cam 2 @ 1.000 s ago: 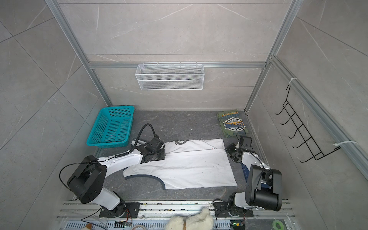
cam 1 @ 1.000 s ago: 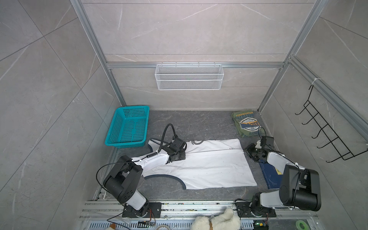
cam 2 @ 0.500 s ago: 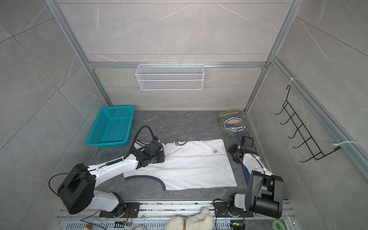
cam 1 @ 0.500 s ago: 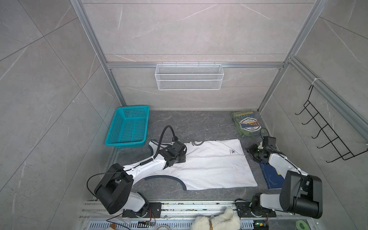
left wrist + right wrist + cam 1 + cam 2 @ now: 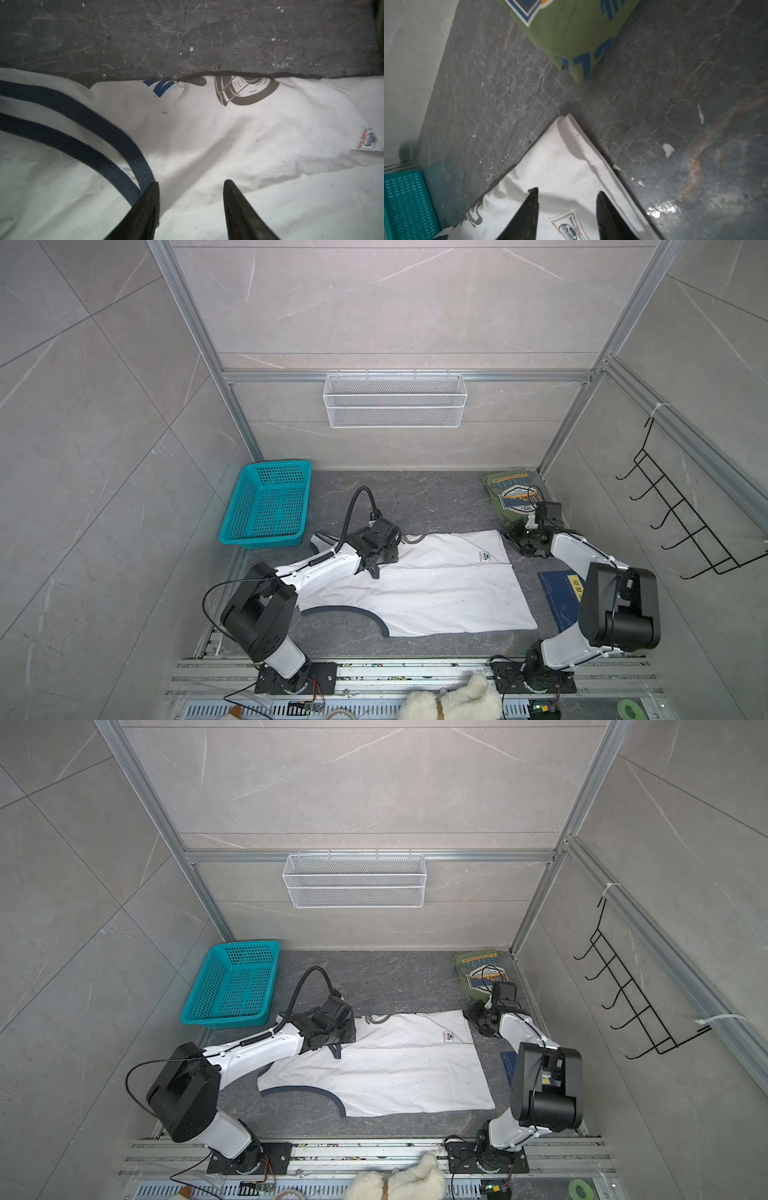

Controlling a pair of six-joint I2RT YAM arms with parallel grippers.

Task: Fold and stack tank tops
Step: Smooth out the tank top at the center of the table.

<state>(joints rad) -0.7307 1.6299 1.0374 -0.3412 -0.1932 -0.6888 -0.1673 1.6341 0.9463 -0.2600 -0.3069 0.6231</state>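
White tank top (image 5: 436, 593) lies spread flat on dark mat (image 5: 436, 497), just beside teal basket (image 5: 276, 465). Olive tank top (image 5: 509, 497), folded, sits well apart from the basket. Left gripper (image 5: 191, 185) is over the white top's end nearest the basket, jaws spread, empty, navy trim (image 5: 83, 135) alongside. Right gripper (image 5: 568, 192) is over the corner nearest the olive top, jaws spread, empty.

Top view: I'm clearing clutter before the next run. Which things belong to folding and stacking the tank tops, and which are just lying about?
Job: white tank top, laid out; olive green tank top, folded.
Lying about: teal basket; wire wall basket; dark blue board; plush toy.
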